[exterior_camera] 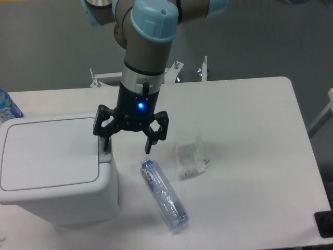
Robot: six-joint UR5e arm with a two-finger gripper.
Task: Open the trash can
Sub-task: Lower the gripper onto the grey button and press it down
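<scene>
One view only, from above the white worktop (250,120). The trash can (52,169) fills the 8 o'clock corner, its flat lid down, so nothing inside it shows. The pincer (128,147) hangs with fingers spread and nothing held; one finger (106,141) is at the grey tab on the can's 3 o'clock edge. At 6 o'clock of the pincer lies a clear plastic bottle (164,195) on its side; at 4 o'clock, a crumpled clear wrapper (189,157).
</scene>
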